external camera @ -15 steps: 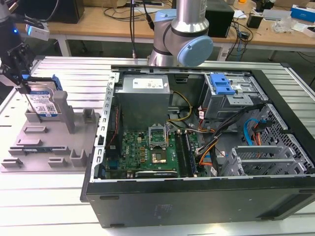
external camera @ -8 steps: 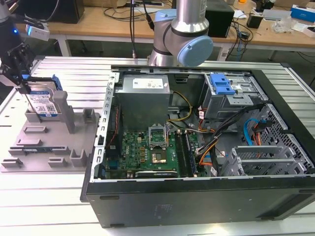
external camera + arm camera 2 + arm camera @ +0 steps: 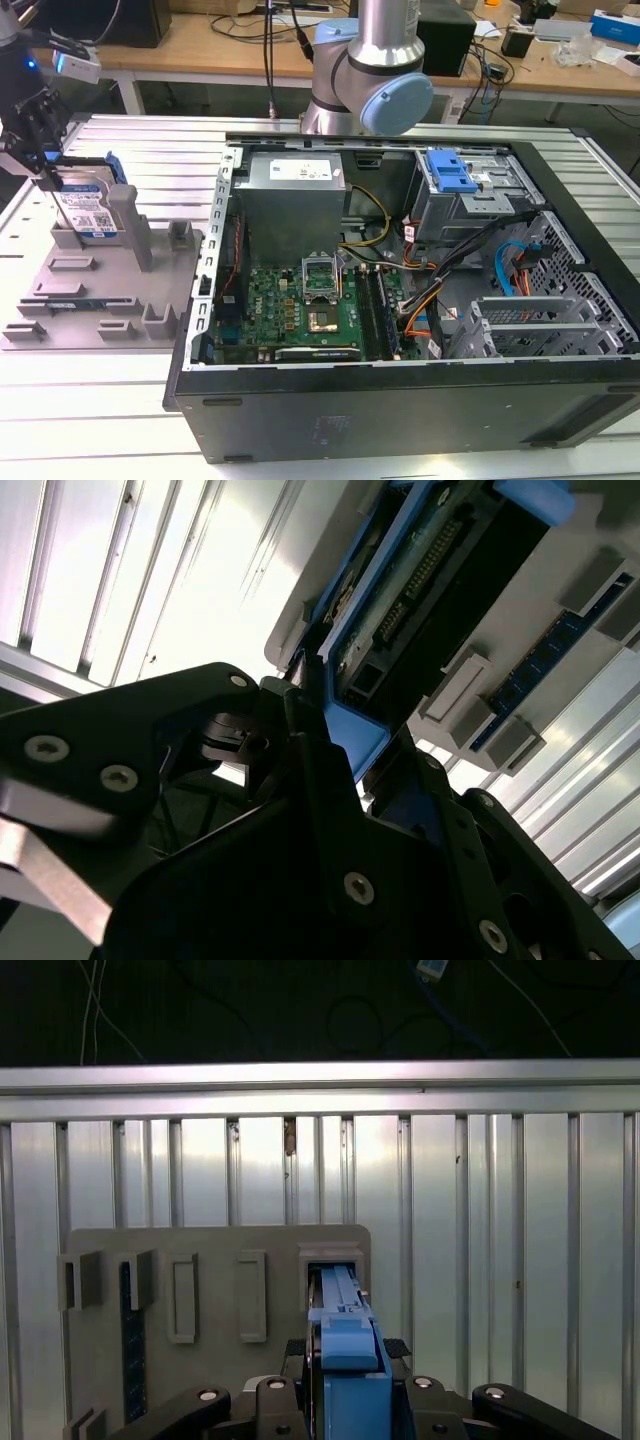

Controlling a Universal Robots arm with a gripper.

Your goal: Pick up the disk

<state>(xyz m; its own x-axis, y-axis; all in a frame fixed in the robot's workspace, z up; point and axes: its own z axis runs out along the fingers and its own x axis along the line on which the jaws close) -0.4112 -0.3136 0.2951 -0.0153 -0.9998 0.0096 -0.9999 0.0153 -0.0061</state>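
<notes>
So from my remote seat: there's one flat rectangular silver metal disk (image 3: 88,208) with a white-and-blue label and blue plastic side rails. It's standing upright on edge at the exterior view's left, label facing that camera, at the far end of a single grey plastic fixture plate (image 3: 110,300) with raised blocks and slots. I can't tell if its lower edge is seated in a slot or just clear of it. The one black gripper (image 3: 48,178) comes down on the disk's top corner. In the first wrist view the gripper (image 3: 345,1348) has its two fingers (image 3: 296,1347) pressed in on either side of the disk (image 3: 345,1370) along its blue rail, so it looks clamped on it with nothing else held. The second wrist view shows the same from the side: the gripper (image 3: 320,715) pinches the blue rail, with the disk (image 3: 400,590) showing its connector edge. One dark narrow strip (image 3: 130,1350) lies in a slot of the plate (image 3: 210,1245). The plate sits on a slatted aluminium table (image 3: 120,400), just beside one open black computer case (image 3: 400,400). Inside the case I count one grey power supply box (image 3: 295,200), one green motherboard (image 3: 300,300) and one blue-handled drive cage (image 3: 450,175). One silver robot arm (image 3: 375,60) with a pale blue joint cap stands behind the case.
</notes>
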